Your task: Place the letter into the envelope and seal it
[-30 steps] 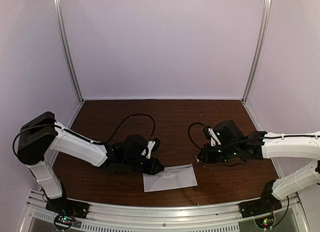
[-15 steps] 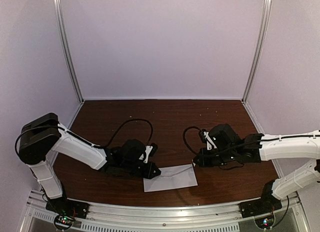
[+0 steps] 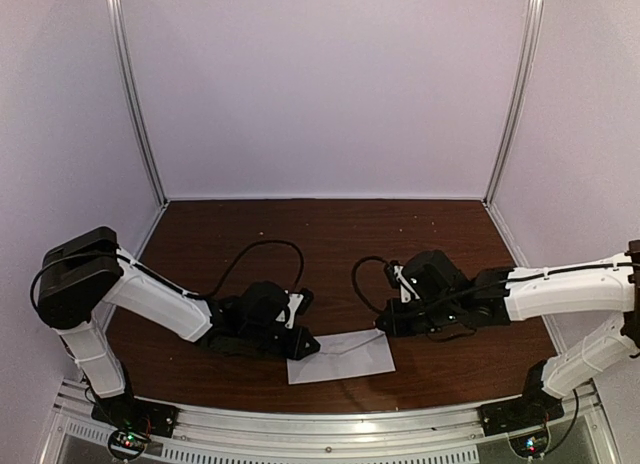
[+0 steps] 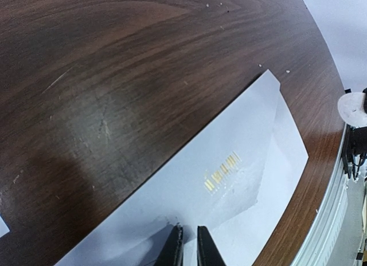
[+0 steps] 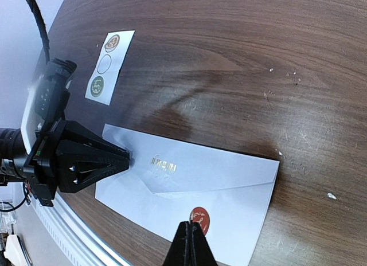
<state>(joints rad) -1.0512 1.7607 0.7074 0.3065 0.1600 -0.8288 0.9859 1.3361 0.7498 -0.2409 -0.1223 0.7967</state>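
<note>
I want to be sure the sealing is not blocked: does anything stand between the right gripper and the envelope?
Nothing visible does. The right gripper, jaws shut, is holding the red sticker above the envelope. The left gripper touches the envelope's opposite end, and the sticker card lies apart from it.

The envelope [image 3: 340, 356] lies flat on the dark wood, close to the near edge and about midway between left and right. It is pale grey-white and oblong, its long sides running left to right with the right end slightly farther. Its flap side faces up and the flap is folded down. A small gold marking [image 5: 163, 164] sits near the fold, and a round red sticker [image 5: 199, 220] is held above the envelope.
</note>
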